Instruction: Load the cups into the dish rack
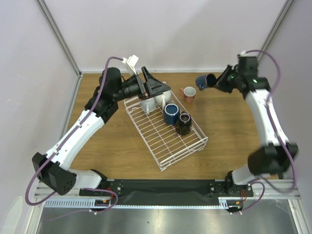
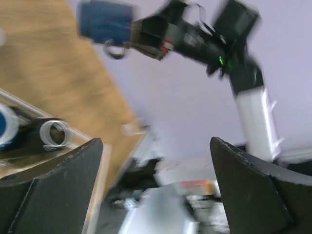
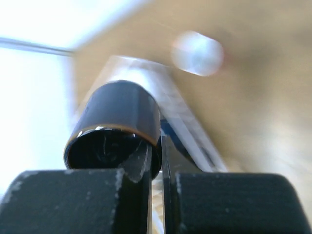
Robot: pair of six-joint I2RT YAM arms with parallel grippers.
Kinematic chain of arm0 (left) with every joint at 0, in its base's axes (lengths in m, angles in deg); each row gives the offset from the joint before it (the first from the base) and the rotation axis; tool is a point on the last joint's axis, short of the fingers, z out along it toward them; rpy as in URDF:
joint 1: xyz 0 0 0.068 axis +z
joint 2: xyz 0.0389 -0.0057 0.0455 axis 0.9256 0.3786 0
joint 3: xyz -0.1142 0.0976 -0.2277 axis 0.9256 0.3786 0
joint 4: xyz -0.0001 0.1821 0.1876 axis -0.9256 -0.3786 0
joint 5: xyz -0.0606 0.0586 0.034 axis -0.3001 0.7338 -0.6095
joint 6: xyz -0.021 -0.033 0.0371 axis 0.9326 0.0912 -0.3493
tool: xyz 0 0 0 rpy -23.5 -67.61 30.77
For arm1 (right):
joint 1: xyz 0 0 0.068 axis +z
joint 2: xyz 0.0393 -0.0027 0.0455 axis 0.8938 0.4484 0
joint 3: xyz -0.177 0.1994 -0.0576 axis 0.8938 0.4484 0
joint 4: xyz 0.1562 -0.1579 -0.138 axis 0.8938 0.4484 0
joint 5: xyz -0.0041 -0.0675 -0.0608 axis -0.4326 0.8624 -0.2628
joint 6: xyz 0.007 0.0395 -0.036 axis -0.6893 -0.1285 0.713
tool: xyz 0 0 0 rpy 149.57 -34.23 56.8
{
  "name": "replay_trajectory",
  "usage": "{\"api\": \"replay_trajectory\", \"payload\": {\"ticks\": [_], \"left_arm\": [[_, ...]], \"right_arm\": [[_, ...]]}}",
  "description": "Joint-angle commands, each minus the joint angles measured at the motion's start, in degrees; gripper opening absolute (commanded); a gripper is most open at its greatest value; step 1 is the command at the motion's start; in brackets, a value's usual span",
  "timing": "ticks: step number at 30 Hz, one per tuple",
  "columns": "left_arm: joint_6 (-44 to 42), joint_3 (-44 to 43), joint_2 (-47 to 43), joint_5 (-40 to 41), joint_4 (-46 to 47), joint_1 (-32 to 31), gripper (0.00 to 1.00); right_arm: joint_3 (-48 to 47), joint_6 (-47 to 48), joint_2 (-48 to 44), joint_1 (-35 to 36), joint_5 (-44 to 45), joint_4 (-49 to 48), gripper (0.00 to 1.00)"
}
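The white wire dish rack (image 1: 168,139) lies diagonally mid-table. At its far end stand a cream-white mug (image 1: 148,105), a pale mug (image 1: 163,98), a navy blue mug (image 1: 171,113) and a black mug (image 1: 184,124). A salmon-pink mug (image 1: 188,93) stands on the table beyond the rack. My right gripper (image 1: 215,82) is shut on the rim of a dark navy mug (image 1: 204,80), held in the air on its side; the right wrist view shows my gripper (image 3: 156,156) pinching the mug's (image 3: 114,124) wall. My left gripper (image 1: 161,88) is open and empty above the rack's far end, also shown in the left wrist view (image 2: 156,146).
Grey walls with metal posts enclose the wooden table (image 1: 234,141) at left, back and right. A black strip with both arm bases runs along the near edge. The left wrist view shows the right arm (image 2: 243,78) holding the navy mug (image 2: 105,22).
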Motion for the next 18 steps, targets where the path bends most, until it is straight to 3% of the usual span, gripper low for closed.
{"api": "replay_trajectory", "payload": {"ticks": [1,5,6,9,13,18], "left_arm": [[20.3,4.5,-0.9,-5.7,17.4,-0.7,0.97],[30.6,8.1,-2.1,-2.8,26.9,-5.3,0.98],[31.8,9.5,-2.3,-2.2,28.3,-6.3,0.98],[34.9,11.8,-4.0,2.2,31.1,-10.7,0.99],[33.5,12.8,-6.2,7.5,29.9,-15.1,0.98],[32.1,13.6,-8.4,12.3,27.0,-17.2,0.95]], "right_arm": [[5.7,-5.9,-12.0,0.1,-18.8,-18.7,0.0],[15.0,-17.8,-19.1,0.9,-29.4,-34.5,0.0],[17.3,-21.2,-20.5,1.4,-31.3,-42.8,0.0],[25.0,-30.1,-25.2,3.8,-31.4,-54.4,0.0],[31.5,-38.1,-29.1,6.8,-30.0,-62.5,0.0],[33.8,-38.1,-32.9,11.6,-27.8,-60.8,0.0]]}}
